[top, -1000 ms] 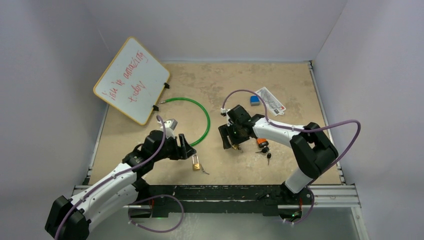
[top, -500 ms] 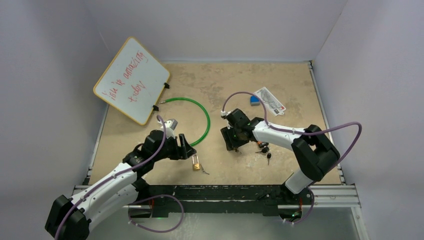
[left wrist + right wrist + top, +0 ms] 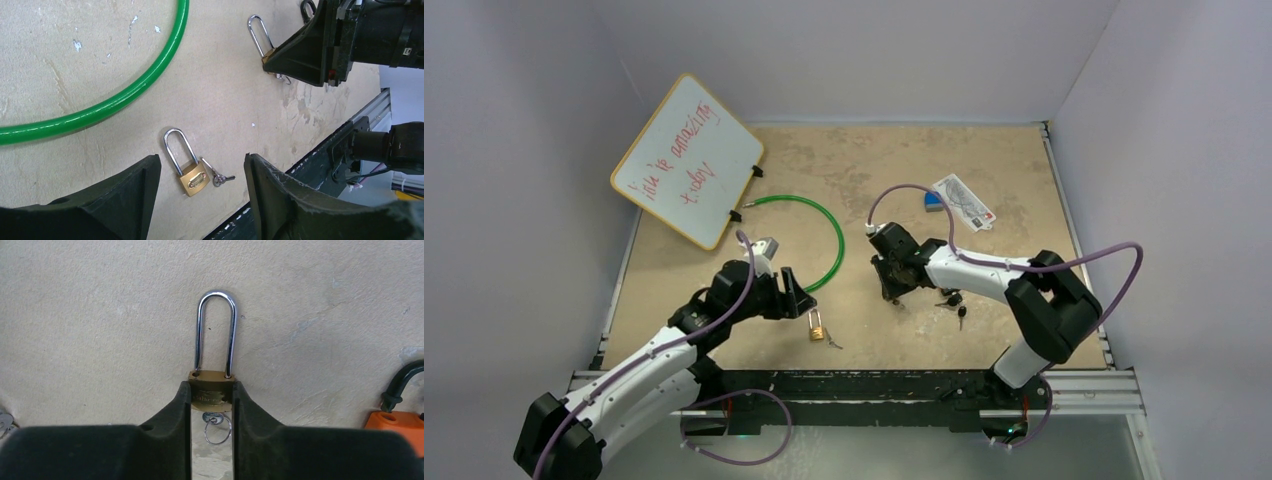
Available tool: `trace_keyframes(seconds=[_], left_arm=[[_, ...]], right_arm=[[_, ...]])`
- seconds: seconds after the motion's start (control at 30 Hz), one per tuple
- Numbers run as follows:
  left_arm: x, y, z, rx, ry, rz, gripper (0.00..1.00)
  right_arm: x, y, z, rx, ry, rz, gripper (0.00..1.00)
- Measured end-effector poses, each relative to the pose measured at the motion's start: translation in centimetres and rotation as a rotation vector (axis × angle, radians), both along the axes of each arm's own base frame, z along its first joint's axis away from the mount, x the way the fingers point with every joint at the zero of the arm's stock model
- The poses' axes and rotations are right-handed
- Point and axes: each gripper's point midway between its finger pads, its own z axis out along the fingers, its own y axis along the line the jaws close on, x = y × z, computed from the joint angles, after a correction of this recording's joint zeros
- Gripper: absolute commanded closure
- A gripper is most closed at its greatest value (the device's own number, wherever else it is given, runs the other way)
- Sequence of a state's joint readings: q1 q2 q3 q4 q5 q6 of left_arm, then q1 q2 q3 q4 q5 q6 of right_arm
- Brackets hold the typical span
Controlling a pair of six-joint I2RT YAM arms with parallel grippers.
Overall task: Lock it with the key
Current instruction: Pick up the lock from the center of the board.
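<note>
Right gripper: fingers clamped on the brass body of the long lock, one pad on each narrow side, with purchase only at the very tips. Its shackle projects straight ahead of the tips, flat on the table. A wire ring lies in the gap between the fingers, just behind the body; whether a key is seated in the keyhole cannot be told. Left gripper: fingers spread wide, holding nothing, hovering over the small lock, which lies between the tips with its key just beside it on the right-finger side. Risks, as judged: the brass faces are smooth and the hold is shallow, so a twist at the keyhole could pivot or squirt the body out of the pads. The ring, boxed in by the fingers, leaves little room for a second gripper. The key is thin, flat and flush to the gritty tabletop, so broad pads may scrape past it or nudge it away. Materials: polished steel shackles, rounded U-shape; blocky brass bodies; matte black fingers; mottled, rough beige surface. A glossy green hoop lies well ahead of the left tips.
</note>
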State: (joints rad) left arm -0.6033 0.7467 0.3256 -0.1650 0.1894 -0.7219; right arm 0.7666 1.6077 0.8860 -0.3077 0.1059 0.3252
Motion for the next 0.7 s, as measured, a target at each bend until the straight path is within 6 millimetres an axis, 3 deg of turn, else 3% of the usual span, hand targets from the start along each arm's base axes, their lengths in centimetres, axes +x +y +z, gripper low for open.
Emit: trace_keyframes(seconds=[0.07,0.3,0.53,0.7], left_arm=[[0.0,0.0,0.2,-0.005,-0.006,0.001,0.35],[0.1,-0.2,1.0,-0.034,-0.021,0.009,0.35],[0.5,-0.7,2.6,-0.075,-0.057,0.0,0.32],[0.9,-1.9,6.0,-0.127,-0.136,-0.06,0.3]], right_arm=[[0.1,0.0,0.0,-0.003,-0.007,-0.016,1.0],[-1.2,0.6,1.1,0.121,-0.026,-0.017,1.0],[-3.1,4.4,7.5,0.448,-0.086,0.116,1.0],[-5.1,6.5,10.3,0.608,-0.045,0.243,1.0]])
